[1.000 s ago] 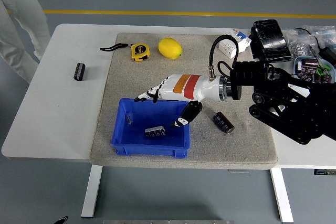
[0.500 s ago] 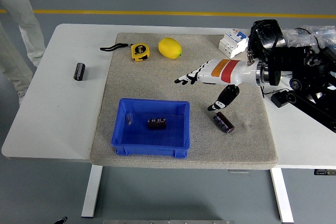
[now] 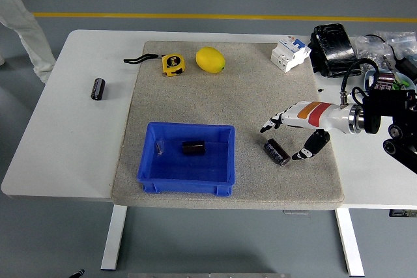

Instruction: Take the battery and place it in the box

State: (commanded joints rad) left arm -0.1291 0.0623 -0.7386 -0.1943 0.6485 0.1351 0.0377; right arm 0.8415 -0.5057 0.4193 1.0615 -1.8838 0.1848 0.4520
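a second ago the white robot right hand with the orange and red band [image 3: 296, 136] hung over the shallow blue plastic box [image 3: 149, 161] near the grey mat's [image 3: 247, 89] front-left corner; it has since pulled back toward the mat's right edge, fingers spread and holding nothing. a dark cylindrical battery [image 3: 193, 148] now lies inside the box, so one placement looks done. a second dark battery [image 3: 277, 152] rests on the mat just beside the hand, likely the next pick, and a third [image 3: 98, 88] sits near the tabletop's left edge. no label or print is legible anywhere.
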